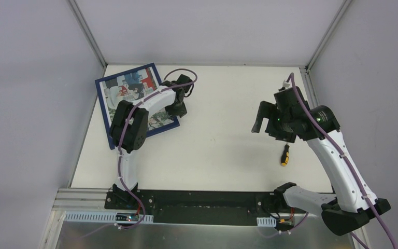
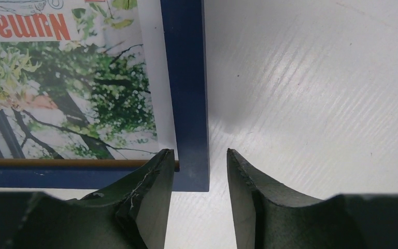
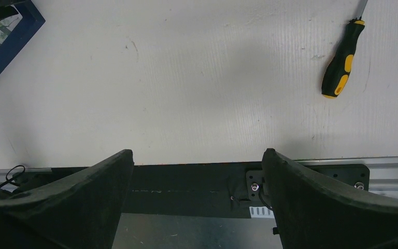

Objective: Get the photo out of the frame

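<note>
One red "Numazu" on photo (image 2: pixel 72 104)

Bright, even light from above keeps all three views sharp. The white surface (image 1: pixel 212 145) carries soft sheen streaks and faint, diffuse shadows. The left pincer (image 2: pixel 199 153), close to its lens, looks slightly soft.

site: robot lab cell | grey panels (image 1: pixel 31 104) enclosing white table (image 1: pixel 223 155) | aluminium rail (image 1: pixel 83 195), black mounting plate (image 1: pixel 202 199) lying at 6 o'clock
</note>
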Robot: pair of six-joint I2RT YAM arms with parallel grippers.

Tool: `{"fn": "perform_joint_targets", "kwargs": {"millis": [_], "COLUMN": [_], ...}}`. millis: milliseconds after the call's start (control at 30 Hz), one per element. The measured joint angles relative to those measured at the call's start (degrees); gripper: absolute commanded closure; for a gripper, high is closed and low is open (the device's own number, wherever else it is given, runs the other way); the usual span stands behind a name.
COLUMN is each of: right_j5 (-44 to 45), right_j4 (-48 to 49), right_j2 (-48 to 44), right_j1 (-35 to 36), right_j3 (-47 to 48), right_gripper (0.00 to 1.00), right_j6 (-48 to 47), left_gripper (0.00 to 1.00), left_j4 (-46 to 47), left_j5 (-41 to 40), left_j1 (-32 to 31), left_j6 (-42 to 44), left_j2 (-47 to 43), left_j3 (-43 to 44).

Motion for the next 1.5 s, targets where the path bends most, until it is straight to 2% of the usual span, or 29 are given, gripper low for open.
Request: {"fn": "perform_joint_targets", "kwargs": {"millis": [300,667,933,1100,1300,1500], "right_j5": [-0.63,-1.81,-6.78,-12.85,-20.41,-26.49], "right_j4": [0.00,0.33,4.81,10.78,22.91,37.73], "right_j2": [0.17,0.79,3.45,5.31,7.78,14.47], "right_j1": [-0.57,-0.70,-0.72,-0.85,-1.11,-1.31], "right_j3": [0.00,-1.11,-5.60,-10.67,-19.50,-25.03], "right_gripper": [0.01,0.01,0.01,0.01,0.01,0.01], "right_j6": [-0.17,-0.07,1.33,4.79,12.52,20.46], "left_gripper": [0.67,1.00,1.00,1.00,1.00,1.00], "left_j4": [-0.63,-1.14,-2.32,-3.41,-3.78,-4.55], "left_j5": [0.00,0.02,2.01,4.81,8.98,13.55], "left_j1": [0.00,0.33,0.39,0.33,-0.52,-5.01], "left_j6": [-0.31,0.20,2.75,2.73,1.29,-1.33], "left_j2": [0.94,0.98,-1.36,-8.17,-16.11,-21.57], "left_j3": [0.11,0.26,-0.04,-3.28,-8.68,-14.71]}}
